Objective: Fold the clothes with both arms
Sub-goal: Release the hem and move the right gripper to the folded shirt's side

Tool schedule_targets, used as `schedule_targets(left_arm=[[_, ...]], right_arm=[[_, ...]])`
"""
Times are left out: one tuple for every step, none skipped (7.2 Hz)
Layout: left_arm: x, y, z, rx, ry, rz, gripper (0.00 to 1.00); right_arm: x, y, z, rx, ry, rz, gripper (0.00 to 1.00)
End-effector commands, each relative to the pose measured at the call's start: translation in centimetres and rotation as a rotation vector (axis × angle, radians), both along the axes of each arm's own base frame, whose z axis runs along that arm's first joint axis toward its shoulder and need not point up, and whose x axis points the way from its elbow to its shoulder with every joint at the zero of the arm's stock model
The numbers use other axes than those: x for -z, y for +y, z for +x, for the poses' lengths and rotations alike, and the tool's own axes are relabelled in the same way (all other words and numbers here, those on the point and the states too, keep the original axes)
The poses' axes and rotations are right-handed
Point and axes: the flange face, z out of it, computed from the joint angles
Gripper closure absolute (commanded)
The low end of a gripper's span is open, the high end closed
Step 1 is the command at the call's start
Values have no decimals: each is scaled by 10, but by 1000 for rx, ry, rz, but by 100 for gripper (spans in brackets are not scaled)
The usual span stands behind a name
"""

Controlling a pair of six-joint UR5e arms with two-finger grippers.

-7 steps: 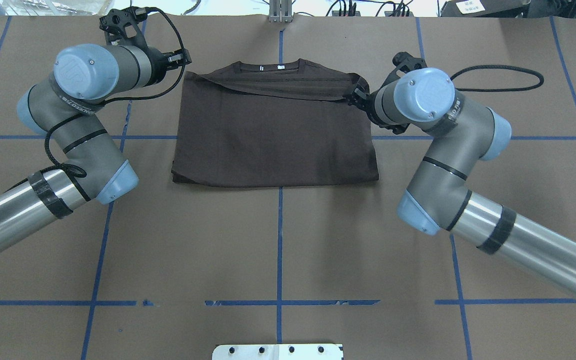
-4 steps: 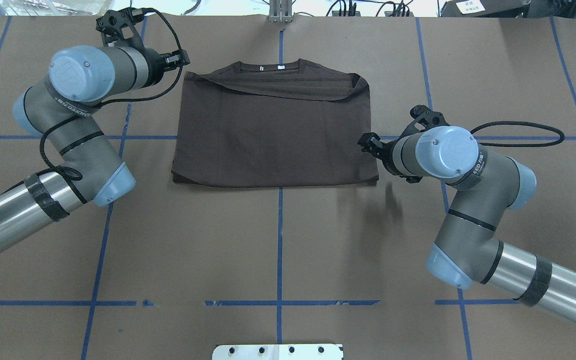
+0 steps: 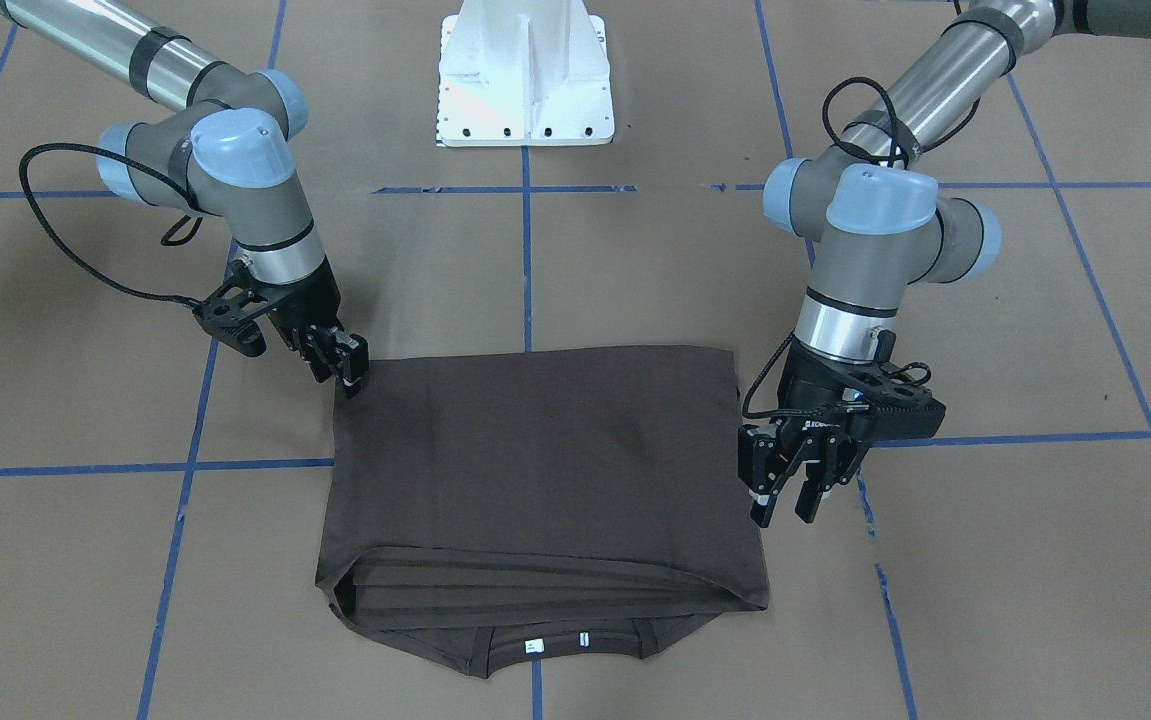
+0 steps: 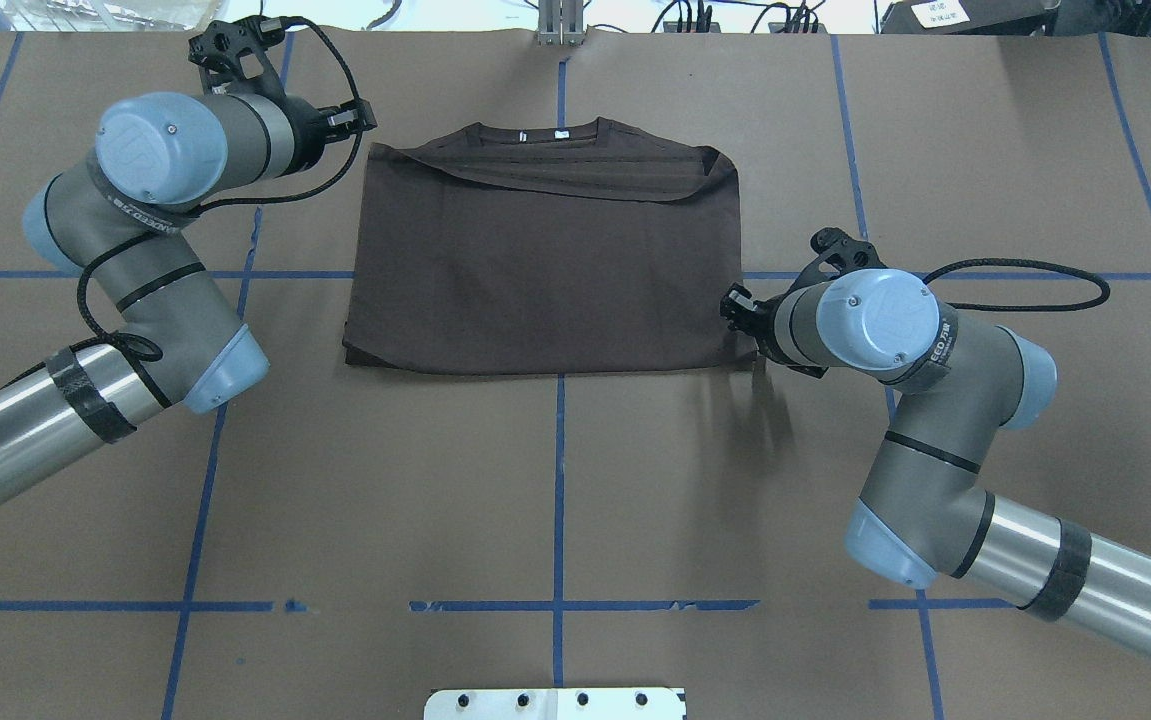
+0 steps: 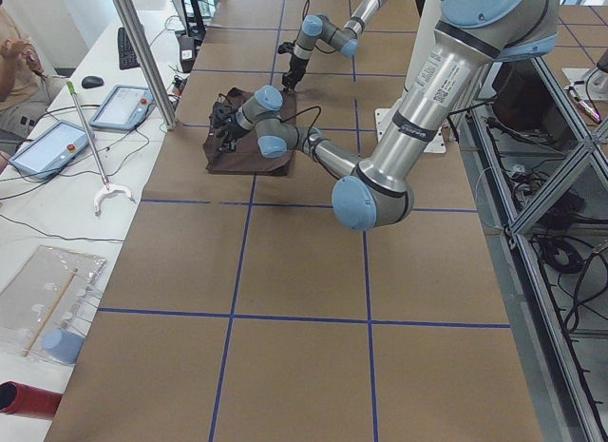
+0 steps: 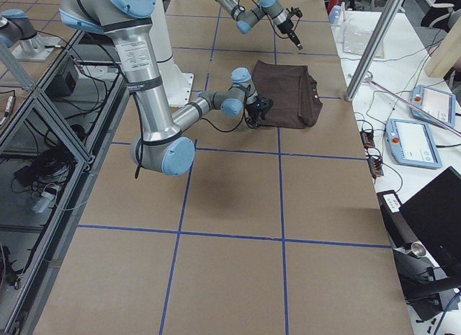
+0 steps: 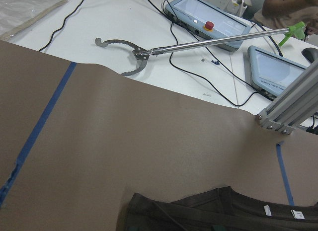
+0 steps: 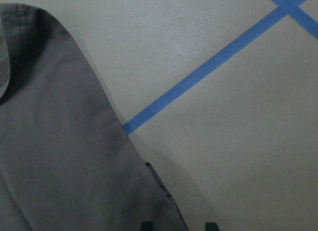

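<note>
The dark brown T-shirt (image 4: 545,270) lies folded in a rectangle on the table, collar and white tags (image 3: 535,645) at the far end; it also shows in the front view (image 3: 535,470). My left gripper (image 3: 783,510) is open and empty, just off the shirt's left edge near the collar end, and shows in the overhead view (image 4: 360,118). My right gripper (image 3: 347,380) is low at the shirt's near right corner (image 4: 732,303). The right wrist view shows it open (image 8: 178,224), its tips straddling the shirt's edge (image 8: 74,156). The left wrist view shows only the collar end (image 7: 218,211).
The white pedestal base (image 3: 525,70) stands at the robot's side of the table. Blue tape lines (image 4: 559,480) cross the brown table cover. Beyond the far edge lie a metal grabber tool (image 7: 149,52), control tablets (image 7: 208,25) and an aluminium post (image 7: 293,112).
My right gripper has left the shirt's far right corner by the collar and moved toward me to the near right corner. The left arm has barely moved.
</note>
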Motion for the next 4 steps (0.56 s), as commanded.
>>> schedule_targets(left_arm=[[-6, 1, -2, 1, -4, -5, 42], [-5, 2, -1, -1, -3, -3, 42], [-4, 3, -1, 0, -1, -3, 42], [-3, 2, -1, 6, 11, -13, 42]], right_arm=[[10, 2, 0, 12, -18, 5, 100], [8, 3, 1, 13, -16, 5, 100], [13, 8, 7, 13, -27, 11, 100], [8, 49, 16, 63, -34, 13, 100]])
